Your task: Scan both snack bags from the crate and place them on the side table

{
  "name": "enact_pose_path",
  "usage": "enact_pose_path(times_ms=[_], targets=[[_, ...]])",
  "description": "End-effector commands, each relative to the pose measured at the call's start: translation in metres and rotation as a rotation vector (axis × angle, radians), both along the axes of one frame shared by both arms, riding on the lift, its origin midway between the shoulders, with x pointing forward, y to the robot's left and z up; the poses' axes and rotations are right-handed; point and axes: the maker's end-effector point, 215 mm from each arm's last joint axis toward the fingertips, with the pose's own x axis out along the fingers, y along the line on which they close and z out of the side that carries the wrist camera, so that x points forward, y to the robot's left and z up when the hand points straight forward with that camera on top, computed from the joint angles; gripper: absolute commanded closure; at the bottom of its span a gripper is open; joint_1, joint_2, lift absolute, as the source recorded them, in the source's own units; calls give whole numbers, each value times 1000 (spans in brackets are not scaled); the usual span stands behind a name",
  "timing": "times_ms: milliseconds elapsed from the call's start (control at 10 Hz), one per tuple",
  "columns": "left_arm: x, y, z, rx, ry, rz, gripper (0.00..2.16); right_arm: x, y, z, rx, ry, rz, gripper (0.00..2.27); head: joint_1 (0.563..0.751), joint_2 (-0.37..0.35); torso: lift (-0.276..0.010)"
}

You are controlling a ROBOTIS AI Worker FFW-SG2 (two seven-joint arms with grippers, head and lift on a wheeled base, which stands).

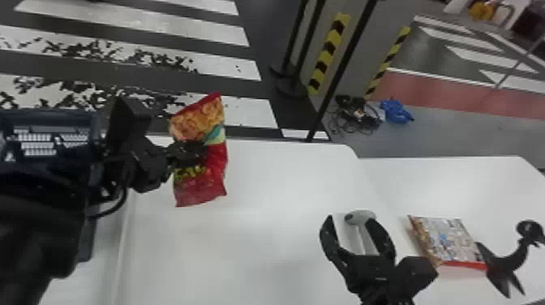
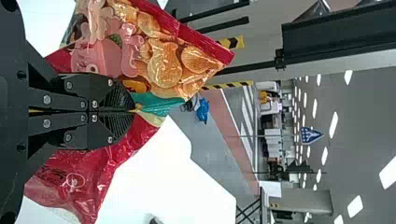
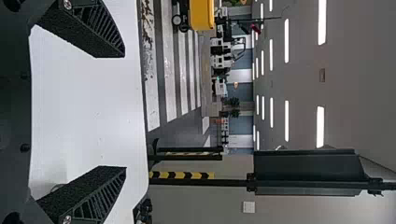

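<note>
Firstly, the white bench spans the middle of the head view, with a second white bench adjoining at the right. The left arm enters from the left edge, passing over part of the dark blue crate. A red-and-orange snack bag is in the left hand, its printed faces creased, with the far end showing against the striped floor. That hand points toward the robot's right; the left wrist view confirms its fingers pinched together on the bag's middle portion. The right hand comes up from the bottom edge, pointing forward, fingers spread wide with nothing between the pads in the right wrist view. Further right lies a flat printed pack with a red edge, beside a black curved-neck stand. Smallest noted: a grey-headed device, visible beyond and between the right hand's fingertips.
</note>
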Motion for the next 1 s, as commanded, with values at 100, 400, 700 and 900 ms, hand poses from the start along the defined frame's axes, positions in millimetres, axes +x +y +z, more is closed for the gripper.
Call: enact_pose_path(times_ms=[100,400,700,900], targets=[[-22,-48,-40,13,-12,-77,2142,-5,-9,1,-3,3,-15,63,695,-350,-98],[-43,-83,-57,17,7,-142,2142,-10,-21,2,-3,2,-37,63,695,-350,-98],[-60,-101,-65,10,35,-186,1430,-8,-24,4,-4,-4,-46,63,695,-350,-98],[-62,-103,-66,13,36,-196,-1,-6,-24,3,-2,-4,-48,63,695,-350,-98]])
